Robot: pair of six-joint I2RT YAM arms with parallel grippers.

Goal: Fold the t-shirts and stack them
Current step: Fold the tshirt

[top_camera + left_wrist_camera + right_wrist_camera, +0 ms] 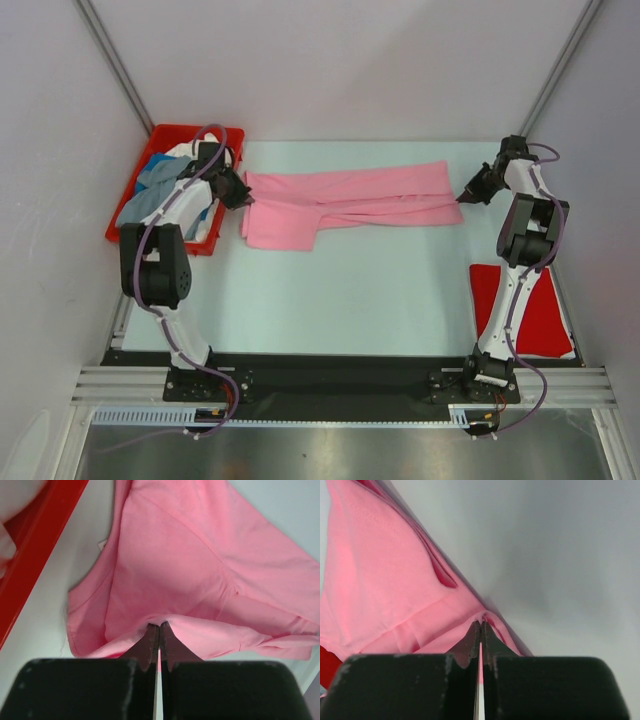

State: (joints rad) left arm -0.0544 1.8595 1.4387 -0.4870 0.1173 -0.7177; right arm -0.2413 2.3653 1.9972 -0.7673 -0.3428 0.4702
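A light pink t-shirt (350, 195) lies stretched lengthwise across the far part of the table, folded into a long band. My left gripper (245, 197) is shut on its left end; in the left wrist view the pink t-shirt (200, 570) bunches at the closed left gripper (159, 626). At the other end my right gripper (463, 197) pinches the cloth, and the right wrist view shows the pink t-shirt (385, 595) rising to the closed right gripper (481, 623). A folded red t-shirt (530, 310) rests at the right, partly behind the right arm.
A red plastic bin (165, 135) at the far left holds grey-blue, blue and white shirts (150, 195), with the left arm reaching over it. White walls close in on both sides and the back. The bin's red wall (45, 545) shows left of the pink cloth.
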